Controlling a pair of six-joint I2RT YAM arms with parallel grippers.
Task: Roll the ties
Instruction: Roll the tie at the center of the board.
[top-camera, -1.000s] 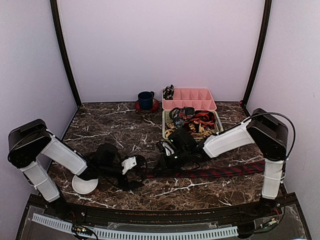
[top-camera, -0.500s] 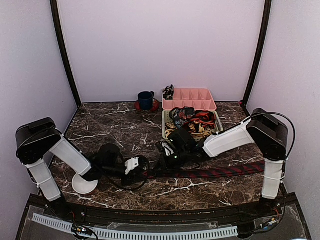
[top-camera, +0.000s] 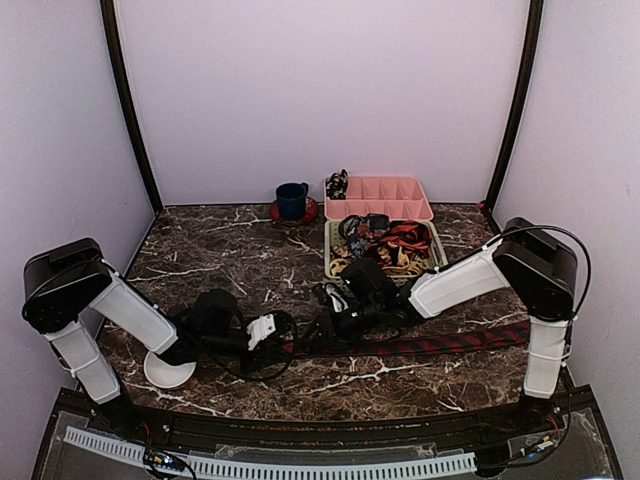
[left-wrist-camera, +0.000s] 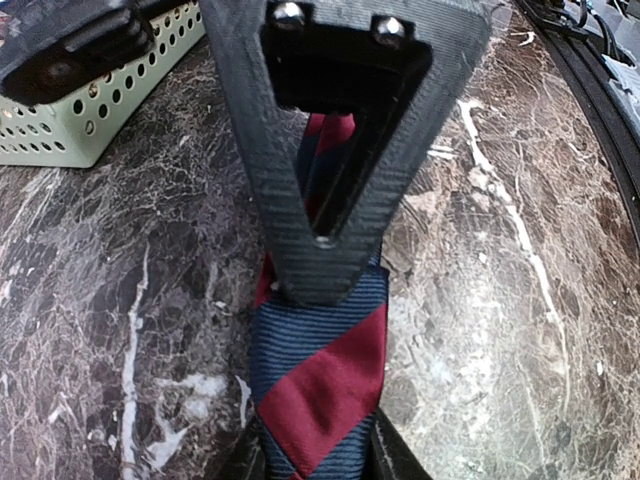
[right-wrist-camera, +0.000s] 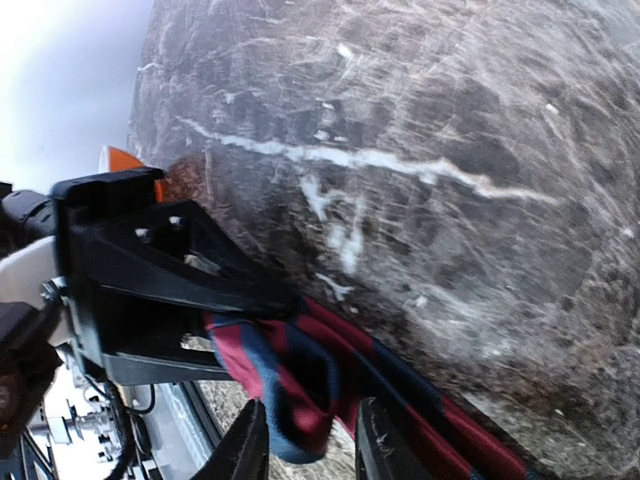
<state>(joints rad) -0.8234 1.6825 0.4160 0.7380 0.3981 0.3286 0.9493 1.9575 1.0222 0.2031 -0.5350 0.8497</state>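
Note:
A dark blue tie with red diagonal stripes (top-camera: 430, 345) lies stretched along the front right of the marble table. Its left end is lifted between my two grippers. My left gripper (top-camera: 268, 328) is shut on that end; in the left wrist view the striped cloth (left-wrist-camera: 315, 370) fills the space between the fingers (left-wrist-camera: 385, 455). My right gripper (top-camera: 322, 322) faces it, open, with the folded tie end (right-wrist-camera: 300, 390) hanging loose between its fingertips (right-wrist-camera: 375, 440). More ties (top-camera: 395, 245) lie tangled in a green basket.
The green perforated basket (top-camera: 328, 245) stands behind the right gripper and shows in the left wrist view (left-wrist-camera: 70, 120). Behind it is a pink divided tray (top-camera: 400, 210). A blue mug (top-camera: 292, 200) stands on a red saucer. A white disc (top-camera: 170, 372) lies under the left arm.
My left gripper has moved right and closed on the tie's end. My right gripper, shut on the tie before, has opened its jaws.

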